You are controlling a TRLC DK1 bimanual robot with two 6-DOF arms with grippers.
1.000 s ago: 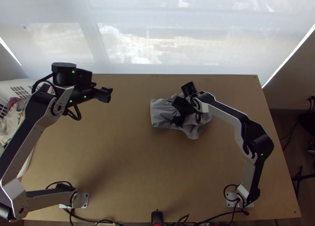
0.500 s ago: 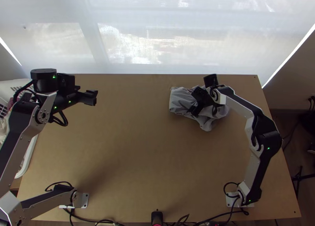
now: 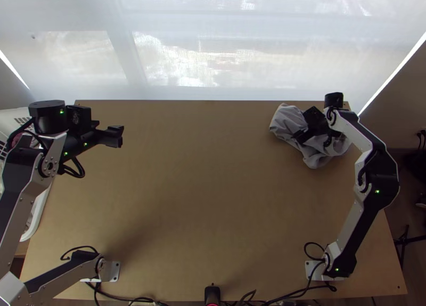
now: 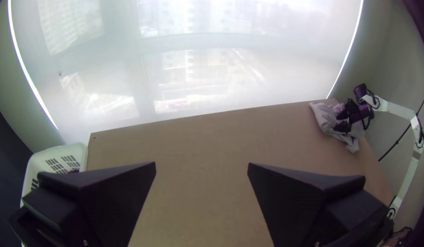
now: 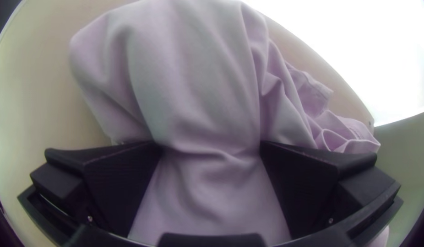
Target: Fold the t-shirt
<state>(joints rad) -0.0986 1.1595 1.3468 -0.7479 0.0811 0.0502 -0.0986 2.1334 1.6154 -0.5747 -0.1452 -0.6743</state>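
Observation:
The grey t-shirt [image 3: 289, 122] lies bunched at the table's far right corner. Over it is my right gripper [image 3: 303, 127], fingers spread and pressed into the cloth. In the right wrist view a thick fold of the t-shirt [image 5: 198, 91] runs between the widely parted fingers of my right gripper [image 5: 210, 145]; part of the cloth is hidden behind them. Far from the cloth, my left gripper [image 3: 116, 136] hangs over the table's left side. Seen from its own wrist, the left gripper [image 4: 202, 165] stands open, holding nothing, with the t-shirt [image 4: 325, 120] far off.
A white basket [image 4: 56, 155] with cloth in it stands beyond the table's left edge. The wooden table [image 3: 191, 199] stretches between the two arms, and cables run along its near edge. Behind the far edge hangs a bright translucent blind [image 3: 213, 55].
The t-shirt has slid along with my right gripper from the table's middle to its far right corner. My left gripper has moved left and slightly toward the near edge.

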